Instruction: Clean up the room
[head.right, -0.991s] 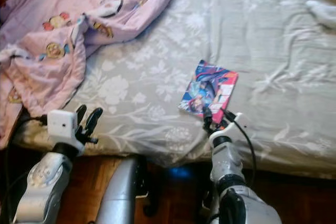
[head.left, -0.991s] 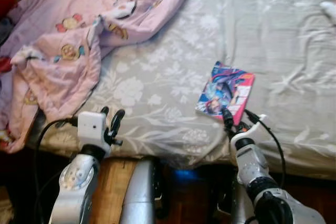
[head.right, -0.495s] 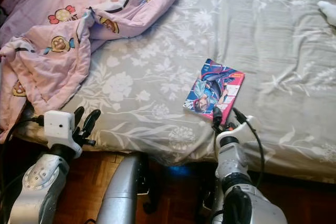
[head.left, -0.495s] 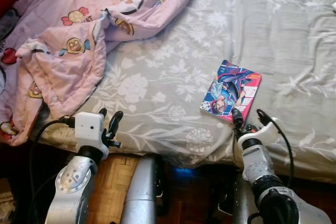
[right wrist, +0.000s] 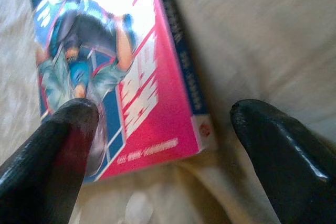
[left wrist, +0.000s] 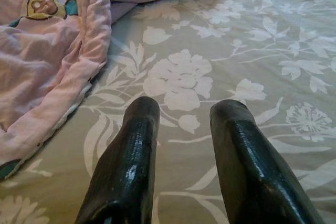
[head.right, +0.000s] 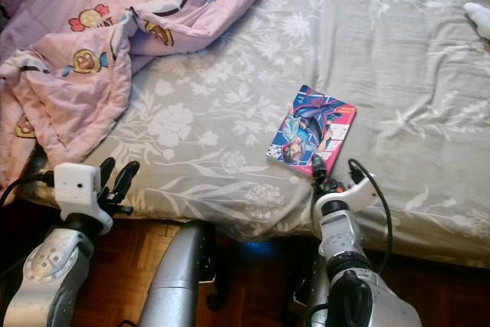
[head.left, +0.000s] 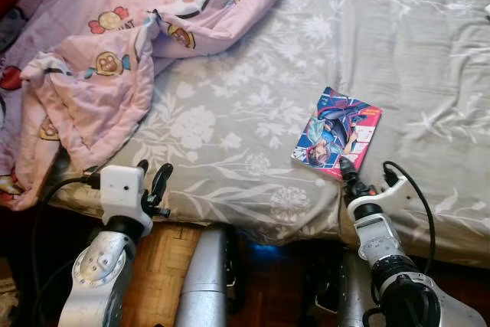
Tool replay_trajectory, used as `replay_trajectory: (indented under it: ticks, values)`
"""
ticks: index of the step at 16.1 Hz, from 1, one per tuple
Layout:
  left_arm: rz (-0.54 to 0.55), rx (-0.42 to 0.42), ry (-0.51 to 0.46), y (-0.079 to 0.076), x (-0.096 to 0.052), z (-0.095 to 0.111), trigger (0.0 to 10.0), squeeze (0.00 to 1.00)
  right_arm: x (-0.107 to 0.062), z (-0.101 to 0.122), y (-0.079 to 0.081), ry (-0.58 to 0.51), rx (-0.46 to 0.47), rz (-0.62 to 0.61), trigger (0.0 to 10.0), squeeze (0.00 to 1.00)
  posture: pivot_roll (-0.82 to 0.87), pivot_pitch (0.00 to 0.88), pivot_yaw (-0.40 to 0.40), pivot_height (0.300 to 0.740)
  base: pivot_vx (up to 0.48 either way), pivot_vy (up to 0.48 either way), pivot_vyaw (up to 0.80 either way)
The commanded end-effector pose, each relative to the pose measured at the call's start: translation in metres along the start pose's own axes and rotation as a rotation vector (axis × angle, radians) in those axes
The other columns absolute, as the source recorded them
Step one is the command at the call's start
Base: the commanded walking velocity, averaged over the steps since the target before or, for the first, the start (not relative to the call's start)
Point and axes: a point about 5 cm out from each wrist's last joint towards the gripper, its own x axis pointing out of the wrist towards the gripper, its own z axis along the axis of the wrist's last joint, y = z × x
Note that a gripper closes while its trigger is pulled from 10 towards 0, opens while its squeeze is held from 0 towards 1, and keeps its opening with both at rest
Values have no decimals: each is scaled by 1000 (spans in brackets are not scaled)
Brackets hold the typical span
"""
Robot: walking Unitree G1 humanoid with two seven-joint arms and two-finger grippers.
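While the book [head.left: 336, 132] lies flat, right claw [right wrist: 168, 124] gapes beside it.

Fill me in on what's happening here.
The robot stands at the edge of a bed with a grey flowered sheet. Its right gripper is open at the near corner of a colourful book lying flat on the sheet, one finger over the cover, the other past its edge; nothing is gripped yet. The left gripper hovers open over the sheet beside a crumpled pink blanket.
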Motion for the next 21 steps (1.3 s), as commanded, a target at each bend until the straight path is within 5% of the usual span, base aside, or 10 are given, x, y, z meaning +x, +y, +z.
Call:
replay_trajectory:
  ticks: [1, 2, 3, 9, 10, 11, 12, 13, 21]
  values:
    - [20, 7, 34, 5, -7, -4, 10000, 0, -9, -33, -8, 144, 10, -23, 10000, 0, 385, 511, 104, 615, 0, 0, 0]
    - [21, 6, 37, 4, -9, -5, 10000, 0, -11, -41, -5, 220, -101, 9, 10000, 0, 386, 513, 102, 615, 0, 0, 0]
    - [22, 6, 38, 4, -9, -5, 10000, 0, -11, -45, -3, 239, -114, 38, 10000, 0, 391, 512, 103, 615, 0, 0, 0]
    - [20, 5, 49, 3, -14, -5, 10000, 0, -12, -42, -7, 182, -32, 5, 10000, 0, 400, 519, 105, 615, 0, 0, 0]
    - [21, 5, 51, 3, -14, -5, 10000, 0, -11, -39, -7, 152, -2, -15, 1176, 0, 400, 519, 105, 615, 0, 0, 0]
    - [24, 5, 54, 3, -16, -6, 10000, 0, -10, -37, -7, 127, 21, -22, 0, 0, 408, 518, 103, 615, 0, 0, 0]
    - [27, 5, 56, 3, -17, -6, 10000, 0, -9, -33, -6, 93, 40, -24, 3725, 0, 414, 517, 105, 615, 0, 0, 0]
    - [27, 6, 59, 3, -18, -6, 10000, 0, -8, -29, -6, 62, 65, -27, 10000, 0, 414, 517, 105, 615, 0, 0, 0]
    - [19, 15, 88, 2, -26, -9, 10000, 0, -7, -14, -7, -86, 204, -18, 9725, 0, 427, 530, 118, 615, 0, 0, 0]
